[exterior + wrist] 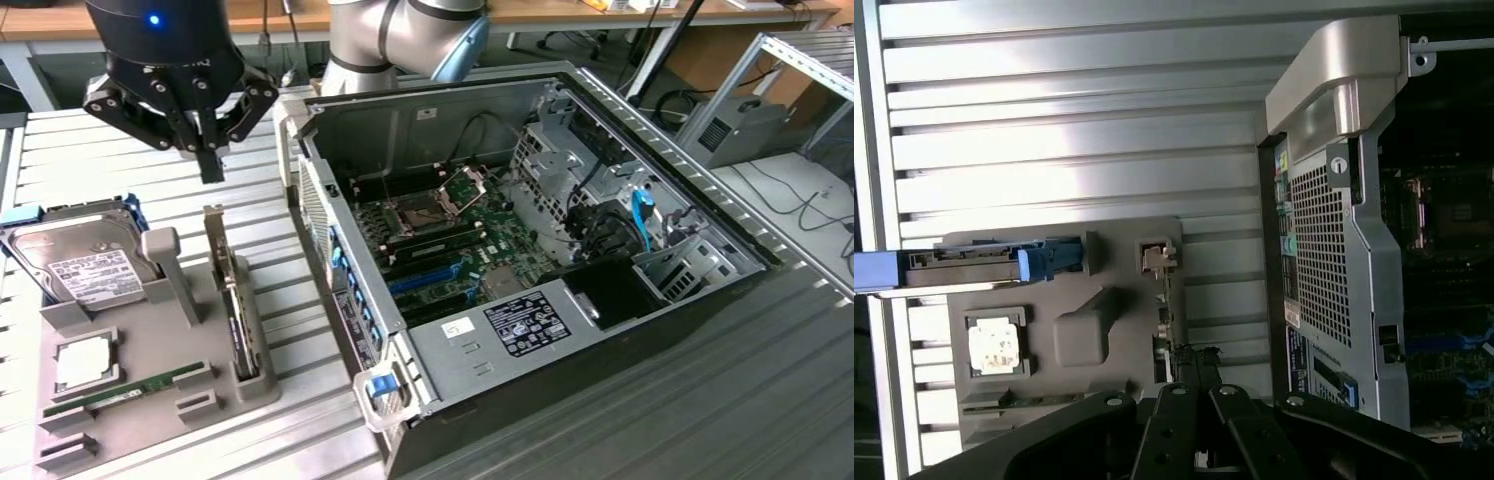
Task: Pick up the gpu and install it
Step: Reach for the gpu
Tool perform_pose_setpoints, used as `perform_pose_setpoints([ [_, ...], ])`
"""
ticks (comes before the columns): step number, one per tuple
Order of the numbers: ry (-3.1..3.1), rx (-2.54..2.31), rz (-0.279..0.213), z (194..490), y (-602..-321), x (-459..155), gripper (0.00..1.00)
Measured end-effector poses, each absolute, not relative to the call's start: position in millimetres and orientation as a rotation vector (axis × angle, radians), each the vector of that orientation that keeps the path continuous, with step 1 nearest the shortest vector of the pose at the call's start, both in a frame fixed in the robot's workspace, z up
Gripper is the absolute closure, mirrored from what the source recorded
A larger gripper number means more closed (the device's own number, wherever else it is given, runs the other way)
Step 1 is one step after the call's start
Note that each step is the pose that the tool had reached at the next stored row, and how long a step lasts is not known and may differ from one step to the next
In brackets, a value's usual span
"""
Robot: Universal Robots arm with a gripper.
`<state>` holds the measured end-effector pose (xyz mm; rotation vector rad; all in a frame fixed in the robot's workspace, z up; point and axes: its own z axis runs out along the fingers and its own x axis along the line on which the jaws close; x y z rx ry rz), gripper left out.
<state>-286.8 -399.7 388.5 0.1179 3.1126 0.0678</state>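
gripper (211, 168) closed, empty, hanging above upright gpu (238, 322)

The gpu (238, 320) sits edge-on in the grey holder (140, 345), so its board face is mostly hidden. The arm (387, 35) is chopped off by the picture's edge, and the hard drive (83, 268) label's print is way too tiny to read.

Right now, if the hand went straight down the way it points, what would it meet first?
Most likely the gpu, standing on edge in the grey holder below the shut hand. Depth is unclear, so it could just miss the card's top edge.
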Motion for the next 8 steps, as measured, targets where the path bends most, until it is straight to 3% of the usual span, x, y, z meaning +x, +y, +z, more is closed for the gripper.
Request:
perform_pose_setpoints([
  [8, 3.112, 0.118, 0.069, 388, -417, -288, 0.89],
])
